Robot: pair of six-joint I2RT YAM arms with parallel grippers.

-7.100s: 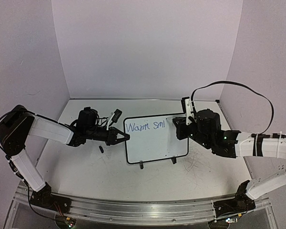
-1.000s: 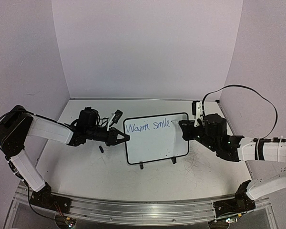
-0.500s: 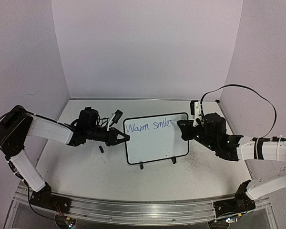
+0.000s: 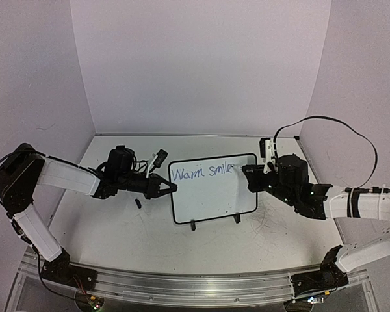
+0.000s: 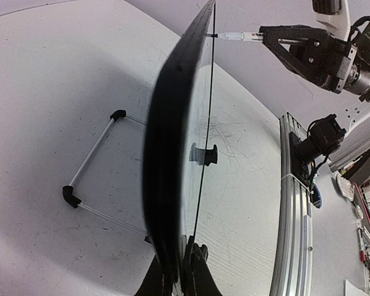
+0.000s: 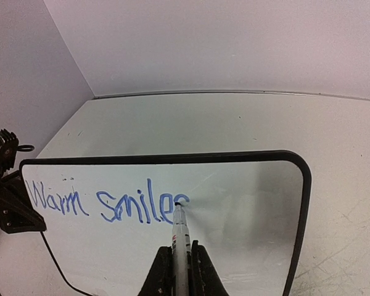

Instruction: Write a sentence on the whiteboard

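Note:
The whiteboard [image 4: 213, 190] stands upright mid-table, black-framed; it also shows in the right wrist view [image 6: 246, 203] and edge-on in the left wrist view [image 5: 172, 142]. The sentence [image 4: 201, 172] reads "Warm smile" in blue plus part of a following letter [image 6: 105, 203]. My right gripper [image 4: 249, 173] is shut on a white marker [image 6: 181, 237], its tip touching the board at the end of the writing. My left gripper [image 4: 170, 187] is shut on the whiteboard's left edge [image 5: 176, 265], holding it.
A small dark cap-like object [image 4: 138, 204] lies on the table left of the board. The board's two black feet [image 4: 192, 225] rest on the scratched tabletop. A wire stand [image 5: 89, 161] props the board behind. Walls enclose the back and sides.
Since seven seconds ago the writing has grown from "Warm sml" to "Warm smile" and a further stroke. In the last second the marker tip moved slightly at the end of the word. The left arm is still.

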